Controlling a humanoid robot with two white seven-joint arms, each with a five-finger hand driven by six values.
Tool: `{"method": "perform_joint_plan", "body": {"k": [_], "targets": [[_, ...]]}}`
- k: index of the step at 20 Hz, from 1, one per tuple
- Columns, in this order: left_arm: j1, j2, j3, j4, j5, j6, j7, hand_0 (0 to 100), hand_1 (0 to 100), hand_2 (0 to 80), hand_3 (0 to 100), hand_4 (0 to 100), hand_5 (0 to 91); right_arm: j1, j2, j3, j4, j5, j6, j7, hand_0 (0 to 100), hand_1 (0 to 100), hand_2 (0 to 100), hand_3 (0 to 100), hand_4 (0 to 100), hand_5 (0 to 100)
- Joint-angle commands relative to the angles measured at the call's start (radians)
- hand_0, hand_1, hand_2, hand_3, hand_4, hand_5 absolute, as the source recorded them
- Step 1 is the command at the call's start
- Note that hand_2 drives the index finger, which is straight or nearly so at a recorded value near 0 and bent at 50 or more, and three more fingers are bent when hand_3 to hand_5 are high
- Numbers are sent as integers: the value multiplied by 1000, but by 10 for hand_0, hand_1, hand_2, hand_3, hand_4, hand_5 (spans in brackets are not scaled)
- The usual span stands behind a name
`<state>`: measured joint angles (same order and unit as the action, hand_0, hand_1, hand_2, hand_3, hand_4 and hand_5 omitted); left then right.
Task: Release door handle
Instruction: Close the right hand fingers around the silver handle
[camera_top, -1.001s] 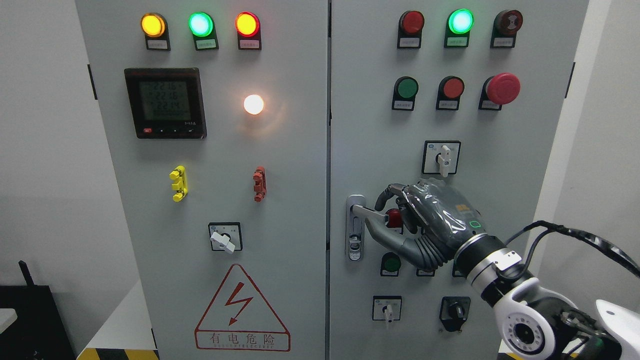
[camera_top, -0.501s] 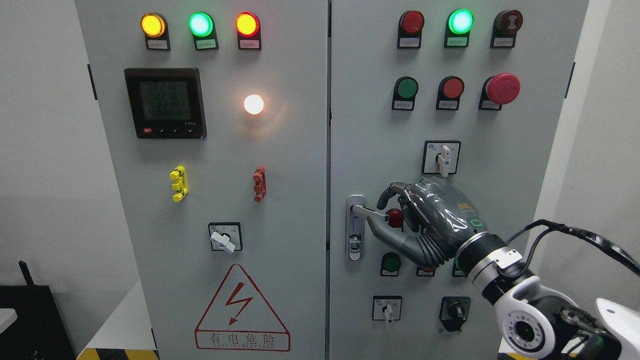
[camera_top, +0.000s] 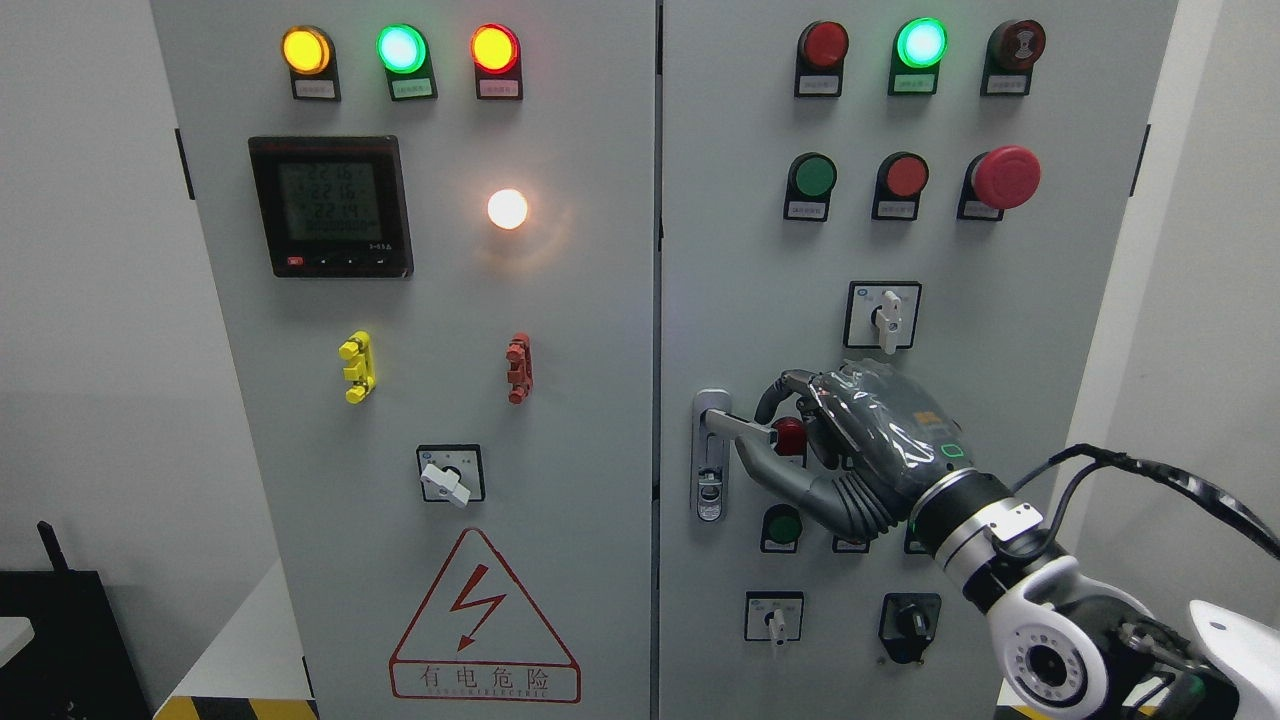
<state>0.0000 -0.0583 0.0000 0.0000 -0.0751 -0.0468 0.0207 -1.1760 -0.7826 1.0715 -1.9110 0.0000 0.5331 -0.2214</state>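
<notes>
The silver door handle (camera_top: 738, 425) sits at the left edge of the cabinet's right door (camera_top: 740, 250). Its lever is swung out and points right from the lock plate (camera_top: 710, 470). My right hand (camera_top: 752, 430) comes in from the lower right and is curled around the lever's free end. The index finger (camera_top: 768, 392) arches over the lever and the thumb (camera_top: 775, 470) lies under it. The other fingers partly hide a red button (camera_top: 790, 436) behind the lever's tip. The left arm does not show.
The right door carries push buttons, a red mushroom stop button (camera_top: 1005, 177), and rotary switches (camera_top: 884, 315) close above and below my hand. The left door (camera_top: 450, 330) has a meter (camera_top: 330, 205), lamps and a warning triangle (camera_top: 484, 620). A black cable (camera_top: 1160, 470) loops off my forearm.
My right hand has stayed essentially in place on the lever. The lever and both doors have not moved.
</notes>
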Motion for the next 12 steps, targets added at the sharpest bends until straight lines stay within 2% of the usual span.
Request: {"method": "perform_joint_plan", "body": {"k": [1, 12], "targets": [[-3, 0, 2, 9, 0, -1, -1, 120, 389, 0, 0, 0, 0, 6, 2, -1, 3, -17, -1, 1, 402, 182, 439, 1000, 1000, 1000], [-2, 0, 2, 9, 0, -1, -1, 120, 389, 0, 0, 0, 0, 9, 2, -4, 3, -17, -1, 1, 402, 183, 451, 1000, 1000, 1000]]}}
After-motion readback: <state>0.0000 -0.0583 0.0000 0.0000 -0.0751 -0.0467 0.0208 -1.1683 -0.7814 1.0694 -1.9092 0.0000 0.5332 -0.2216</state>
